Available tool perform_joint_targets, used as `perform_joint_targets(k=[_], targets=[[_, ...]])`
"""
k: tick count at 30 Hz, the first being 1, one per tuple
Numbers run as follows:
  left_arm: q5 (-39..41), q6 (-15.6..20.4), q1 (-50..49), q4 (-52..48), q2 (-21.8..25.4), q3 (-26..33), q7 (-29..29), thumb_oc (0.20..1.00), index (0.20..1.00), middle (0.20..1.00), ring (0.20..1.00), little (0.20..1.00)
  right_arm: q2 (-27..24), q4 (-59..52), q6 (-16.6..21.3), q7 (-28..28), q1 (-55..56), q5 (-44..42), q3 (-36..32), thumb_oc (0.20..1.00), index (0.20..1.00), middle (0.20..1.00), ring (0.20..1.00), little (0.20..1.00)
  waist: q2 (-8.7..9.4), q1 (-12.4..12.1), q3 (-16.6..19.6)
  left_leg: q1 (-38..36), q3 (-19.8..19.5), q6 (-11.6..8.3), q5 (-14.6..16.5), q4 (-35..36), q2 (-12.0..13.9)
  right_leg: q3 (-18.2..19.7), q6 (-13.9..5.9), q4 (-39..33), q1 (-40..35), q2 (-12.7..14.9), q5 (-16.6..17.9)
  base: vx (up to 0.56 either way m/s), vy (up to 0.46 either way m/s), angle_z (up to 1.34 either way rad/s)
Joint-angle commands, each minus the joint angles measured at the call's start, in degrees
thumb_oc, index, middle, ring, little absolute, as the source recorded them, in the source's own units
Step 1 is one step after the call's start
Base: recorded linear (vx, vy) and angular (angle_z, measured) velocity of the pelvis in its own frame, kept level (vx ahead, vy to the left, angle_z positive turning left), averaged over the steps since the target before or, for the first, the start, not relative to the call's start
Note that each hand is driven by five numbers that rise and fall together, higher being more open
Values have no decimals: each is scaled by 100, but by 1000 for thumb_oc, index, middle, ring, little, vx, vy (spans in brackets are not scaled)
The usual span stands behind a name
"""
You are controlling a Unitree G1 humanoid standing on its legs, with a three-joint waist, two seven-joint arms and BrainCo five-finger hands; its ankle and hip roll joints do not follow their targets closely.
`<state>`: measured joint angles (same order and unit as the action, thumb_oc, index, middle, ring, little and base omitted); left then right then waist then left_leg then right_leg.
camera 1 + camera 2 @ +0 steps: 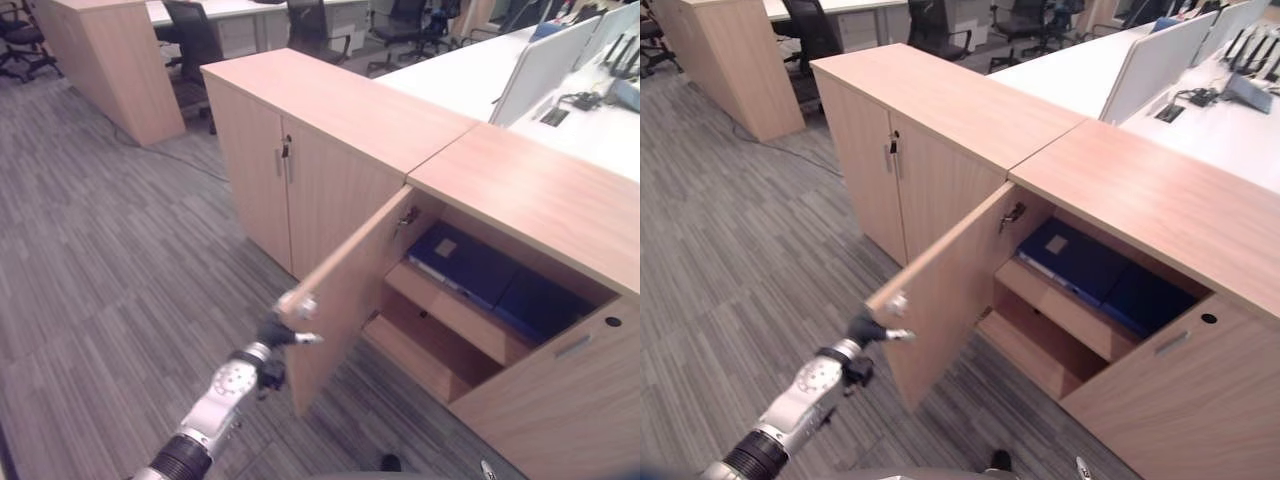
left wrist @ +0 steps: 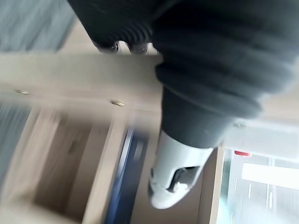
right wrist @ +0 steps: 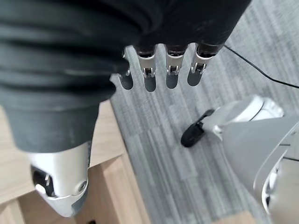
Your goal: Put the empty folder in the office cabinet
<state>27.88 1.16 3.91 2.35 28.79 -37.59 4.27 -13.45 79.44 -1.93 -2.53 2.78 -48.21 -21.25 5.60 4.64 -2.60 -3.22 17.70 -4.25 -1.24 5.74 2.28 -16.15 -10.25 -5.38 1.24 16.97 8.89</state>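
Folder lies inside cabinet; left hand touches door.

No legible text, labels or numbers; pale label on blue folder in cabinet unreadable.

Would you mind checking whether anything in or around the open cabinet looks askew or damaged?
Nothing stands out. The blue folders lie flat on the upper shelf of the cabinet, and the left hand is at the edge of the open door. No damage or spill shows.
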Motion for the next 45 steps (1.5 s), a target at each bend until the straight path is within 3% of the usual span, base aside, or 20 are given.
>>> perform_joint_targets(k=[1,3,5,10,13,16,17,19,23,31,35,37,39,40,41,42,43,44,45], targets=[[295,146,1349,341,-828,26,1018,1000,1000,1000,1000,1000,-395,757,-153,-99,-223,1481,759,1000,1000,1000,1000,1000,-355,391,-20,69,-193,184,486,-74,88,-151,-290,38,-135,-21,-313,-51,39,23],[147,119,1197,110,-699,-14,1261,1000,1000,1000,1000,1000,-324,967,-475,208,3,4645,2280,1000,1000,1000,1000,1000,-285,223,-51,164,-335,250,485,-74,-47,-261,-323,38,-149,95,-222,-56,58,8],[14,115,1132,153,-676,52,1332,1000,1000,1000,1000,1000,-284,953,-509,419,175,5383,2693,1000,1000,1000,1000,1000,-234,164,-43,206,-429,286,489,-74,-145,-332,-344,38,-169,179,-159,-22,52,7],[-48,65,897,193,-659,372,1392,1000,1000,1000,1000,1000,-241,843,-519,532,387,5127,2518,1000,1000,1000,1000,1000,-178,155,-79,215,-520,346,512,-74,-270,-396,-373,54,-183,305,-34,1,51,9],[-34,32,791,216,-671,478,1383,1000,1000,1000,1000,1000,-230,615,-490,622,169,4977,2668,1000,1000,1000,1000,1000,-180,135,-272,175,-415,394,535,-74,-245,-378,-346,411,50,363,44,-33,28,-1],[-43,-9,689,237,-641,606,1306,1000,1000,1000,1000,1000,-237,383,-471,608,-139,4849,2841,1000,1000,1000,1000,1000,-261,41,-413,47,-111,337,662,-74,-34,-879,-328,655,198,286,-56,-38,-5,-41],[-127,-104,572,276,-600,690,1314,1000,1000,1000,1000,1000,-218,264,-451,620,-263,4805,2900,1000,1000,1000,1000,1000,-221,-22,-424,-35,215,288,635,-74,93,-1556,-250,687,224,234,-102,38,-27,-101],[-170,-128,551,288,-587,715,1336,1000,1000,1000,1000,1000,-229,271,-456,611,-301,4776,2910,1000,1000,1000,1000,1000,-190,-7,-398,-68,303,272,635,-74,128,-1657,-235,599,185,172,-131,26,-73,-109],[-459,-154,336,576,-663,1049,1238,1000,1000,1000,1000,1000,-243,411,-470,571,-351,4723,2935,1000,1000,1000,1000,1000,-77,-5,-249,-253,574,141,633,-96,349,-1406,-66,93,-4,-295,-299,142,-194,-38],[-826,-136,-106,909,-668,1610,1071,1000,1000,1000,1000,1000,-446,452,-429,506,-507,4441,2831,1000,1000,1000,1000,1000,-158,13,-69,-494,762,-198,551,-297,912,-1139,244,38,-159,-851,-742,144,-198,-32],[-1352,-250,-534,1581,-668,2032,892,1000,1000,1000,1000,1000,-636,458,-407,460,-612,4242,2662,1000,1000,1000,1000,1000,-150,-29,-71,-380,796,-341,616,-1029,1318,-1028,494,38,-289,-1165,-982,124,-237,-8],[-1404,-337,-947,2310,-833,2658,389,1000,1000,1000,1000,1000,95,-198,-223,238,37,4375,3100,1000,1000,1000,1000,1000,-213,127,-194,-308,896,-305,579,-2013,1668,-632,687,50,-350,-1463,-1072,123,-193,-23],[-1399,-329,-1007,2716,-852,2837,217,1000,1000,1000,1000,1000,173,-475,-197,268,224,4466,3282,1000,1000,1000,1000,1000,-226,164,-250,-200,815,-291,528,-2480,1812,-420,779,55,-350,-1612,-1111,46,-112,-92],[-1449,-364,-1083,3351,-940,2990,-55,1000,1000,1000,1000,1000,195,-788,-212,260,395,4629,3469,1000,1000,1000,1000,1000,-237,137,-368,91,358,-144,399,-3052,1791,-139,895,66,-373,-1757,-1181,21,-98,-131],[-1452,-344,-1068,3382,-950,2987,-60,1000,1000,1000,1000,1000,190,-804,-221,260,405,4631,3471,1000,1000,1000,1000,1000,-248,150,-362,127,335,-145,417,-3097,1808,-149,899,67,-365,-1765,-1185,-31,-55,-125],[-1410,-347,-1020,3879,-1049,3007,-202,1000,1000,1000,1000,1000,165,-974,-215,236,450,4688,3544,1000,1000,1000,1000,1000,-231,118,-423,472,-38,-29,495,-3266,1626,-23,932,71,-364,-1777,-1209,-31,-17,-119],[-1373,-432,-968,4783,-1220,3027,-271,1000,1000,1000,1000,1000,-41,-839,-260,140,199,4763,3632,1000,1000,1000,1000,1000,-158,-31,-457,981,-639,129,745,-3302,1246,160,932,66,-419,-1752,-1232,-26,-10,-108],[-1375,-411,-942,4819,-1230,3026,-272,1000,1000,1000,1000,1000,-43,-832,-256,139,188,4762,3630,1000,1000,1000,1000,1000,-164,-18,-458,998,-651,140,759,-3317,1241,148,926,67,-415,-1748,-1237,22,14,-99],[-1286,-400,-804,5524,-1364,3043,-309,1000,1000,1000,1000,1000,-79,-723,-282,159,82,4738,3646,1000,1000,1000,1000,1000,-148,-76,-488,1167,-912,196,878,-3256,1042,223,911,71,-458,-1716,-1219,-53,83,-54]])
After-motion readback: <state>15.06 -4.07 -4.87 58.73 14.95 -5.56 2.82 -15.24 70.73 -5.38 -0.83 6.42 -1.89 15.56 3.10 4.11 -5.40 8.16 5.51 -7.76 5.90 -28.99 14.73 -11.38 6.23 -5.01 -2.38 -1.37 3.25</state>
